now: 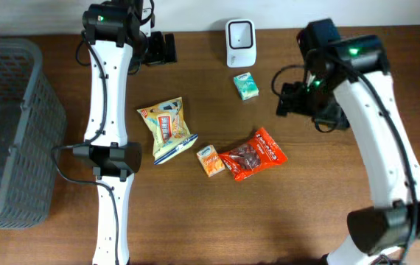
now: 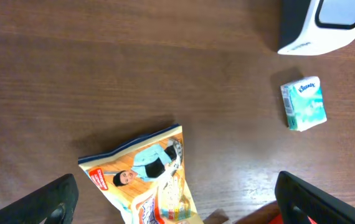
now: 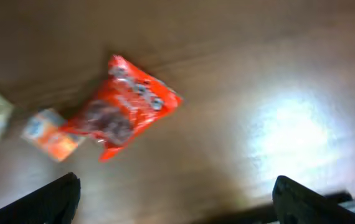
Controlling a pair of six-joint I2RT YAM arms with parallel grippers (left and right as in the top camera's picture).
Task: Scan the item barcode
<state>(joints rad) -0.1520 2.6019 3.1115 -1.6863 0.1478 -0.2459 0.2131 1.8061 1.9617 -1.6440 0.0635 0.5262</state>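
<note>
Progress looks slight, since neither arm has an item in hand. The left gripper [image 1: 164, 48] hovers at the far side of the table, left of the white scanner [image 1: 239, 40], its jaws spread wide with nothing between them. The right gripper [image 1: 289, 99] hangs to the right of the small green tissue pack [image 1: 245, 86], jaws equally wide and empty. Four items lie flat on the wooden table [image 1: 217, 221]: the tissue pack just in front of the scanner, a yellow snack bag [image 1: 167, 129] near the left arm, and a small orange packet [image 1: 210, 160] touching a red bag [image 1: 258, 153] in the middle. A grey basket [image 1: 7, 132] stands at the left edge. Whether any barcode has been read cannot be told. By this layout, an item has yet to be picked up and its barcode turned toward the scanner.
</note>
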